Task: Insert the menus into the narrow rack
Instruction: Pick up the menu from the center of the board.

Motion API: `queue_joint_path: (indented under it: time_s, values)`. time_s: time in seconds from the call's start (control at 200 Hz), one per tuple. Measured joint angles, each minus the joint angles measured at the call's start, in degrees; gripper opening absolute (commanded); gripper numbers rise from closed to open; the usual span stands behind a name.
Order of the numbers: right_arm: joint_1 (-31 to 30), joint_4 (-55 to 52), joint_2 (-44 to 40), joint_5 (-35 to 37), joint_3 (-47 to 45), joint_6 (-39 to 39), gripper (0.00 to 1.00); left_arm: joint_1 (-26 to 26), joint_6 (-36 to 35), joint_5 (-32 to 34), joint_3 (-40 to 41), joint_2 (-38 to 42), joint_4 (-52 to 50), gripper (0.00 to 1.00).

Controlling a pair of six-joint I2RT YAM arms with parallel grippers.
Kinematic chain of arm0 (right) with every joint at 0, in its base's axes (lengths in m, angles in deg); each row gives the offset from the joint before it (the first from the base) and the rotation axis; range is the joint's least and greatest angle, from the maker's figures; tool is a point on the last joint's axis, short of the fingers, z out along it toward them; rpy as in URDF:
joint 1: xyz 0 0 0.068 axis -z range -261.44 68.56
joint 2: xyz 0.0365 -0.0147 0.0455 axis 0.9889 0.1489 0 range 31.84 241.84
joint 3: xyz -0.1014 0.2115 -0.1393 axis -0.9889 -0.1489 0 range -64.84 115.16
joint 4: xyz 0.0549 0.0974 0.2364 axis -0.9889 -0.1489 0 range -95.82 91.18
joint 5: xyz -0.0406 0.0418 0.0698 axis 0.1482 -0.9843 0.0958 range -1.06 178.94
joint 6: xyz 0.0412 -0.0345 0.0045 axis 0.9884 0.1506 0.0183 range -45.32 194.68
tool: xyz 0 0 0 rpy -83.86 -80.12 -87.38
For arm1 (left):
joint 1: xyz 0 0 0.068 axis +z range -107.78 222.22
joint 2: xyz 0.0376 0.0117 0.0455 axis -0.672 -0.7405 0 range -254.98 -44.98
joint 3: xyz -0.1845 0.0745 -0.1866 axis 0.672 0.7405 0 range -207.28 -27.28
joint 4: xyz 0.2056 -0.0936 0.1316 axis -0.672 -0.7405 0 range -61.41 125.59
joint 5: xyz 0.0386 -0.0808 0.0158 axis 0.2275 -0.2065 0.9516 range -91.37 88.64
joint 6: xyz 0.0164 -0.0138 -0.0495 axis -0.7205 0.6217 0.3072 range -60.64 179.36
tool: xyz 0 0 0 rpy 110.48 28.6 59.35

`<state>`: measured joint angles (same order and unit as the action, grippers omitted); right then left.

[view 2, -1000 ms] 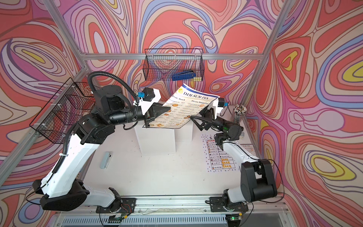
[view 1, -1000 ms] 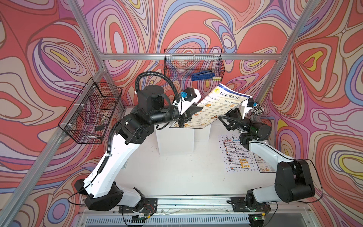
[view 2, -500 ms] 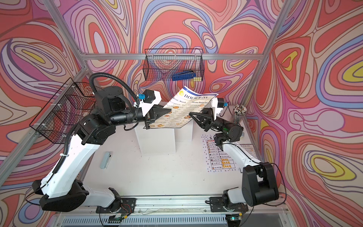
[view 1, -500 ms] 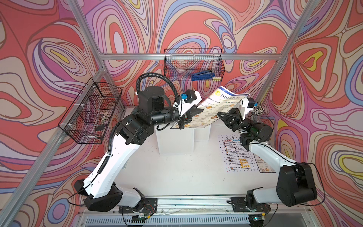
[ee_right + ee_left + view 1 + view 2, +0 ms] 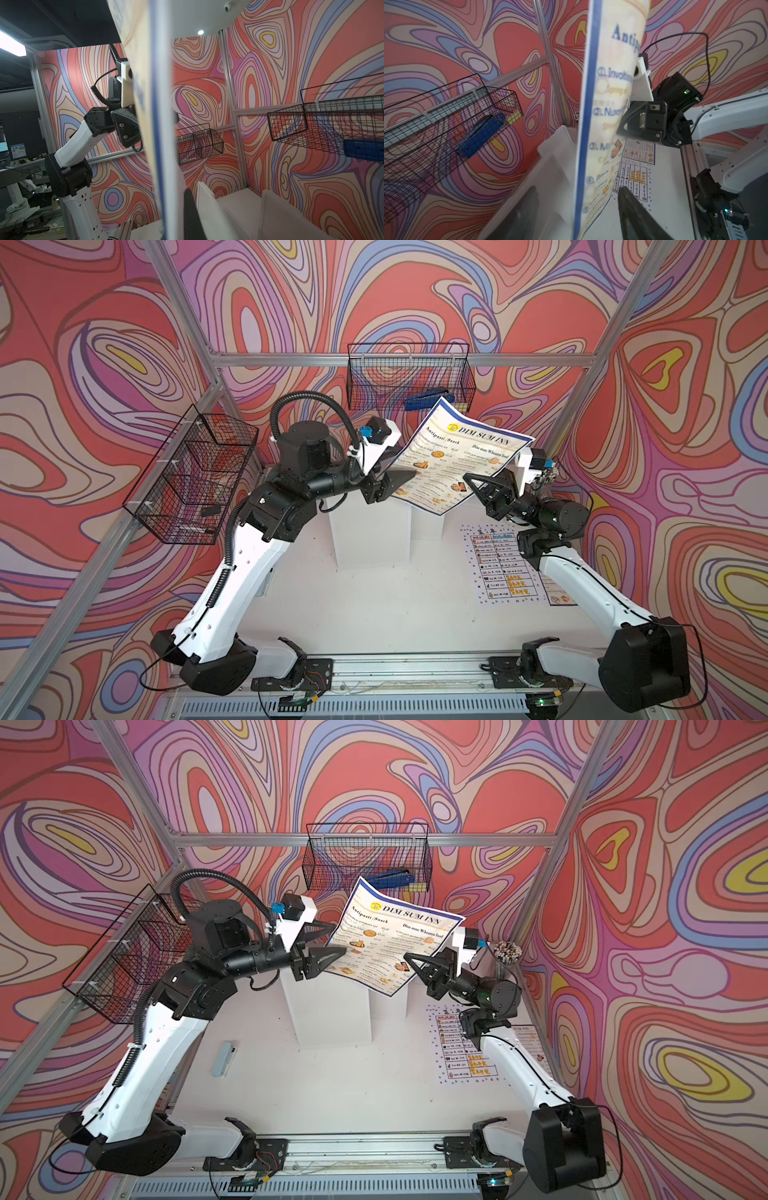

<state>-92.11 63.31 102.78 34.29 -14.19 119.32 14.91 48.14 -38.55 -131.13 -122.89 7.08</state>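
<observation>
Above the white rack (image 5: 370,531), the left pincer (image 5: 401,481) stands spread around the left edge of the big blue-bordered menu (image 5: 461,456), which hangs tilted over the rack. The right pincer (image 5: 473,483) pinches the menu's right edge, pressed together. Right of the rack, the white menu (image 5: 503,568) lies flat on the counter (image 5: 374,605)

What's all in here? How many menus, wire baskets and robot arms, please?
Menus: 3 (raised menu, white menu, small menu)
Wire baskets: 2 (side basket, back basket)
Robot arms: 2 (left arm, right arm)
Total: 7
</observation>
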Motion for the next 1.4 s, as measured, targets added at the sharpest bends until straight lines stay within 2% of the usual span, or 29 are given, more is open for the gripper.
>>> queue_joint_path:
  time_s: [0.3, 0.346, 0.451, 0.611, 0.826, 1.072, 1.402]
  values:
    - [-0.1, -1.7, 2.0, 0.0, 2.2, 0.0, 0.0, 2.8, 2.7, -9.8, 4.0, 0.5, 4.8, 0.56]
    - [-0.2, -1.9, 2.4, 0.0, 2.6, 0.0, 0.0, 3.1, 3.1, -10.5, 3.9, 0.5, 5.3, 0.52]
    - [-0.7, -2.6, 3.2, 0.0, 4.0, 0.0, 0.0, 3.3, 3.9, -11.5, 3.9, 0.2, 6.4, 0.33]
    - [-1.4, -3.7, 4.3, 0.0, 5.9, -0.2, 0.0, 3.3, 4.5, -12.3, 3.8, -0.6, 7.4, 0.3]
    - [-1.6, -5.1, 4.5, 0.2, 6.1, -0.9, 0.0, 3.3, 4.8, -12.0, 3.7, -1.0, 7.4, 0.13]
    - [-1.9, -11.3, 4.6, 2.3, 8.2, -3.6, 0.0, 3.3, 4.2, -7.0, 3.5, -0.8, 7.3, 0.0]
    - [-6.1, -16.9, 6.9, 5.2, 12.5, -7.7, 0.0, 3.4, 1.8, -2.5, 3.7, 1.8, 7.3, 0.0]
